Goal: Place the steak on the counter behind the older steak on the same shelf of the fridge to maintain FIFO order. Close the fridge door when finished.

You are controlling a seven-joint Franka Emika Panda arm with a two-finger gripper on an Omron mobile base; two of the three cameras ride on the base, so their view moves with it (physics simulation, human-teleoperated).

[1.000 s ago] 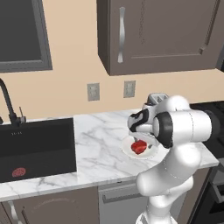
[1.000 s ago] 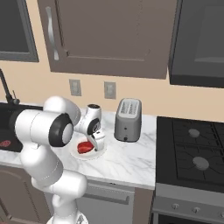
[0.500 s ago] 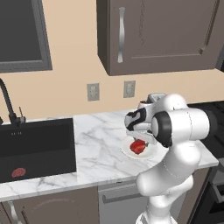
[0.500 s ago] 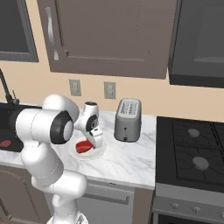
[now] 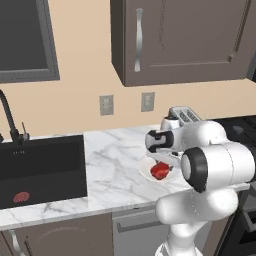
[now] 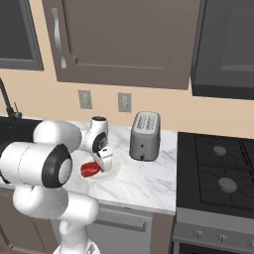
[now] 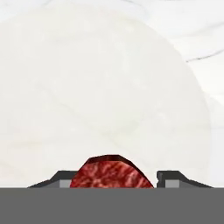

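The steak (image 5: 160, 171) is a bright red raw cut lying over a flat round white plate (image 5: 145, 169) on the white marble counter (image 5: 110, 165). My gripper (image 5: 160, 163) points down onto it from above. In the hand view the steak (image 7: 111, 173) sits between my two dark fingertips (image 7: 169, 176), which press against its sides; my gripper (image 7: 111, 179) is shut on it, just above the plate (image 7: 87, 87). From the right base view the steak (image 6: 90, 169) shows beside my gripper (image 6: 101, 166) on the plate (image 6: 113, 170). The fridge and its shelf are out of view.
A silver toaster (image 6: 144, 135) stands behind and right of the plate. A black gas stovetop (image 6: 218, 168) lies farther right. A black sink (image 5: 40, 170) with a tall faucet (image 5: 10, 120) is to the left. Dark wall cabinets (image 5: 180, 40) hang overhead.
The jaws have closed from wide open onto the sides of the steak. The hand has stayed low over the plate and the base has not moved.
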